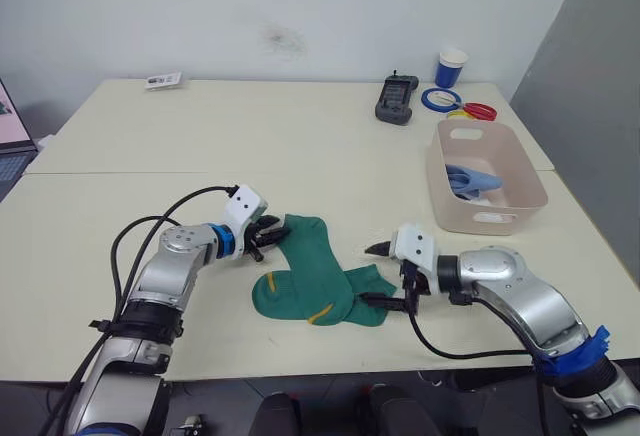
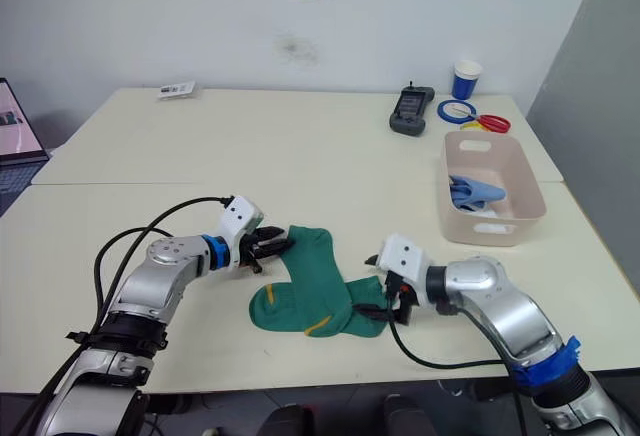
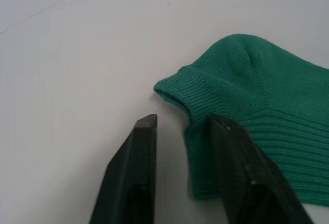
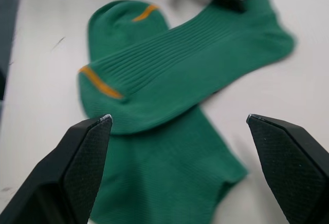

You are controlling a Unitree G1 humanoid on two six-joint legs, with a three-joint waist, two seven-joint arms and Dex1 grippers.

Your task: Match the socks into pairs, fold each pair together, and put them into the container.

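- A laptop (image 2: 15,121) sits at the far left edge, and a small card (image 1: 162,80) lies at the back left of the worktop (image 1: 200,146).
- The left gripper (image 1: 275,237) lies low over the worktop at the cuff end of one dark green sock (image 1: 305,261). Its jaws are parted; in the left wrist view one finger (image 3: 241,172) rests on the ribbed cuff while the other is on bare worktop just beside it.
- The two dark green socks lie crossed near the front middle, the second green sock (image 1: 365,291) partly under the first, with yellow marks near the toes.
- The right gripper (image 1: 385,276) is at the right end of the green socks, jaws spread wide and holding nothing; the right wrist view shows both fingers well apart on either side of the socks.
- A dark handheld device (image 1: 396,98) stands at the back, right of centre.
- A blue-and-white cup (image 1: 451,67) and coloured rings (image 1: 462,106) sit beyond the container.
- The container (image 1: 520,171) stands on the right, holding light blue socks (image 1: 470,178) with something white beneath them.
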